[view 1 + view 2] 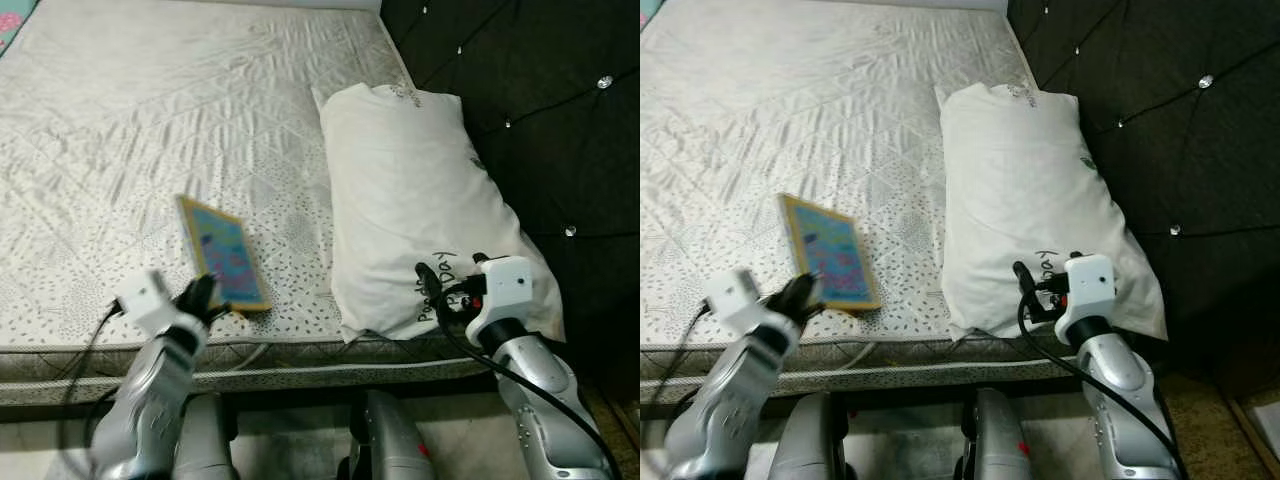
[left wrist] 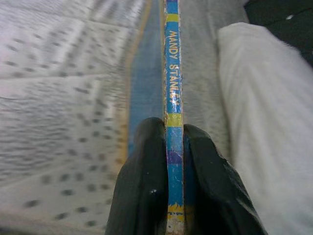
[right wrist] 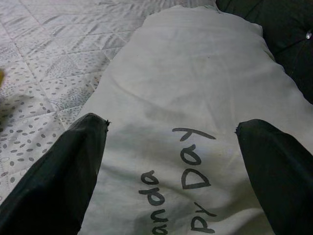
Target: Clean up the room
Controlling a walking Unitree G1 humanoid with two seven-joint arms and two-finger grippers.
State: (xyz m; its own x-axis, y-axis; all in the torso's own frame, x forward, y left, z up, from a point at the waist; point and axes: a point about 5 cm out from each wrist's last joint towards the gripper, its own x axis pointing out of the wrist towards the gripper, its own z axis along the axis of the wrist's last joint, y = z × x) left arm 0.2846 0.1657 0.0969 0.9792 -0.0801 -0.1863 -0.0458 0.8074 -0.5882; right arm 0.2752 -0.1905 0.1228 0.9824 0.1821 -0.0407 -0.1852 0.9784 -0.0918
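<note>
Bedding fills most of the head views: a quilted mattress (image 1: 150,120) running from the upper left down to its front edge near the bottom, a white pillow (image 1: 420,200) right of centre, and a dark tufted headboard (image 1: 540,110) in the upper right. Our left gripper (image 1: 203,297), low and left of centre, is clamped on a thin blue picture book (image 1: 225,250); in the left wrist view both fingers (image 2: 142,181) press the spine (image 2: 172,88) from either side, the book standing on edge over the mattress. The cover looks blurred in the head views, so we cannot say whether its far end touches the bedding or is lifted clear of it. Our right gripper (image 3: 171,161) hangs spread wide just over the printed near end of the pillow, holding nothing. We judge the tidy-up to be at an early stage: the book is in hand but has not been put anywhere, and the pillow lies lengthwise along the headboard side, untouched. What is left, as we read it, is to find the book a proper place and perhaps square up the pillow
</note>
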